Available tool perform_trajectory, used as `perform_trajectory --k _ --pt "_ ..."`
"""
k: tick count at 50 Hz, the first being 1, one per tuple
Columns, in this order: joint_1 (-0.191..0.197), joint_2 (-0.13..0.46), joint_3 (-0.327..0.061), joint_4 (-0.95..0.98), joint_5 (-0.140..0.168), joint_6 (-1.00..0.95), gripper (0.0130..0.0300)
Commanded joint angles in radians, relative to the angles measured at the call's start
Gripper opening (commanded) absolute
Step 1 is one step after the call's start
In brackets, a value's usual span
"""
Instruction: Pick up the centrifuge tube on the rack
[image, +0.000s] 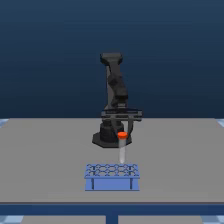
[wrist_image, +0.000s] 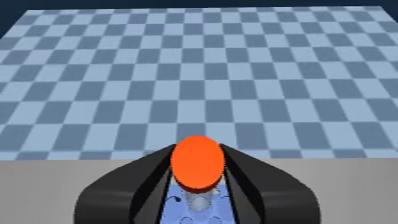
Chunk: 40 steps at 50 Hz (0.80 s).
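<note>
The thin, pale translucent centrifuge tube (image: 122, 149) with its round orange-red cap stands upright, its long axis vertical, with its lower end at the top of the small light-blue rectangular rack (image: 111, 177) with a grid of round holes; whether the tip sits in a hole or has just cleared it I cannot tell. The black two-fingered gripper (wrist_image: 197, 172) of the single dark arm sits directly over the tube, and in the wrist view its dark fingers (wrist_image: 133, 182) flank the cap on both sides, apparently pinching the tube just under the cap. The move ahead, as I judge it, is a straight pull upward along the tube's axis. The grey tabletop (image: 45, 155) around the rack shows nothing else, and the arm's base stands behind, so nothing blocks a lift.
</note>
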Motion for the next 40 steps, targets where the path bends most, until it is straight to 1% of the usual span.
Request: perform_trajectory --k 1,40 --pt "0.000 -0.002 -0.004 0.019 -0.009 -0.029 0.0130" --pt "0.000 -0.004 -0.007 0.032 -0.012 -0.043 0.0130"
